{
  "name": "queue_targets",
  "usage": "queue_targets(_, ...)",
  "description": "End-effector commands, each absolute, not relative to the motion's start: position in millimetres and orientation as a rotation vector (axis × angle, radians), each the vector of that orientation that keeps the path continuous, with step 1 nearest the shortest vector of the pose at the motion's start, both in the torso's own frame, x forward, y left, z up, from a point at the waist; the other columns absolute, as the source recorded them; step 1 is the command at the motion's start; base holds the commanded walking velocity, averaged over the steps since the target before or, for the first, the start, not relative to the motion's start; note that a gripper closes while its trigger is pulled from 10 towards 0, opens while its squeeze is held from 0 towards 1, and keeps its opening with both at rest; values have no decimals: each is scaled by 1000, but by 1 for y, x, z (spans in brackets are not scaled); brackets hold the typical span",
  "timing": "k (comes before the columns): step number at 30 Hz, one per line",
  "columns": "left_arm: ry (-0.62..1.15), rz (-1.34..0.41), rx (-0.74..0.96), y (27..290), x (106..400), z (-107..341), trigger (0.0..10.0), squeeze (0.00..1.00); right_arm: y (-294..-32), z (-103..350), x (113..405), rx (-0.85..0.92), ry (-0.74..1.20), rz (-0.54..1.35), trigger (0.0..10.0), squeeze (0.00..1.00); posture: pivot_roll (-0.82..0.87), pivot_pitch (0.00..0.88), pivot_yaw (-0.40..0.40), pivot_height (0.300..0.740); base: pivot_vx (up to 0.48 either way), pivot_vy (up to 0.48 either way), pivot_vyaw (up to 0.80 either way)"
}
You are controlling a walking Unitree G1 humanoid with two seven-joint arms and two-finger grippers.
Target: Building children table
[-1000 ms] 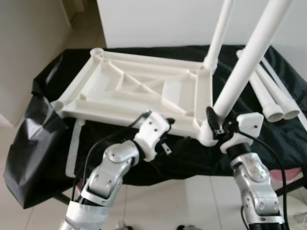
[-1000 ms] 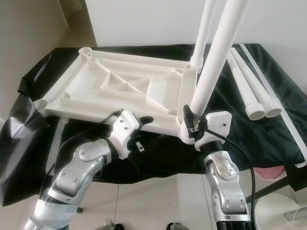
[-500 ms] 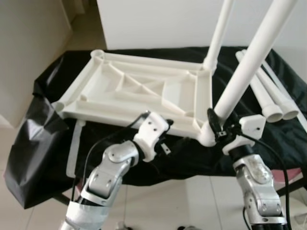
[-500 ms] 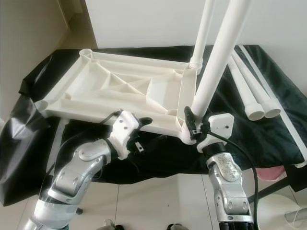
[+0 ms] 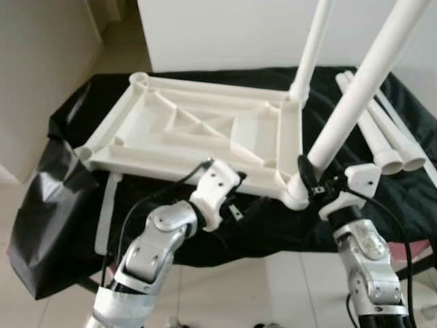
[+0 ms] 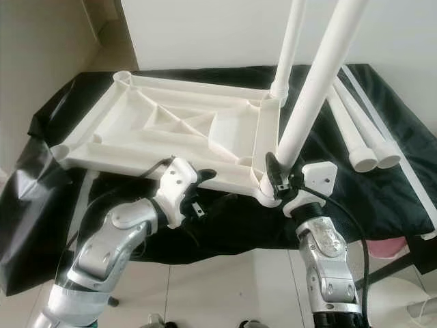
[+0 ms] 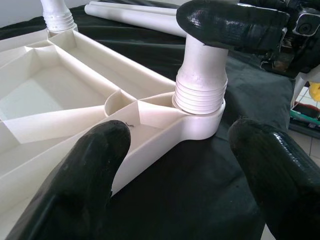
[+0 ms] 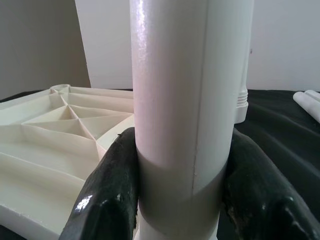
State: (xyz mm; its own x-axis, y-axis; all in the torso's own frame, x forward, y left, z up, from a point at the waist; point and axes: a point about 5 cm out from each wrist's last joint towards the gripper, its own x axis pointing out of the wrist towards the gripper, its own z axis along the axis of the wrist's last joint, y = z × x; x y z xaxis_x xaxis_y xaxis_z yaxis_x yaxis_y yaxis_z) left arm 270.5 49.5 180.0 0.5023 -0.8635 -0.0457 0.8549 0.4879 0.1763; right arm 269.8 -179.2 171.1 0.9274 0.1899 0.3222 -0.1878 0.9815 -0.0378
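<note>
The white plastic table top [image 5: 205, 130] lies upside down on a black cloth. Two white legs stand in its right-hand corners: the far leg [image 5: 311, 48] and the near leg [image 5: 355, 96]. My right gripper [image 5: 308, 179] is shut on the near leg just above its threaded socket [image 7: 200, 115], with the fingers [image 8: 110, 190] pressed to both sides of the tube. My left gripper [image 6: 208, 179] is open at the top's front edge, facing that same corner. Its fingertips [image 7: 95, 165] hold nothing.
Two loose white legs [image 5: 389, 147] lie on the cloth at the right. The black cloth [image 5: 41, 205] hangs off the table's left end. A white strip [image 5: 106, 212] lies at the front left. A white wall stands behind, and tiled floor lies below.
My right gripper has shifted slightly to the right with the near leg, whose top now leans a little further right. The left arm has not moved.
</note>
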Motion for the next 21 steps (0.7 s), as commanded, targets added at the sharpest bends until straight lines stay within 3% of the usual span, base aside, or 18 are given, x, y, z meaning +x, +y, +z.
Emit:
queue_targets(1,-54,-1032,175,48,270,182,10000,0,-182,157,270,-28,-261,207,10000,0,-55,107,30,740,0,0,0)
queue_targets(6,-47,-1038,174,49,270,183,10000,0,-174,153,267,-139,-269,293,10000,0,-53,107,29,740,0,0,0)
queue_targets(12,-45,-1038,171,49,269,184,10000,0,-173,145,267,-153,-245,313,10000,0,-49,108,27,740,0,0,0)
queue_targets(21,-43,-1043,171,49,268,185,10000,0,-182,136,272,24,-175,262,10000,0,-48,113,29,740,0,0,0)
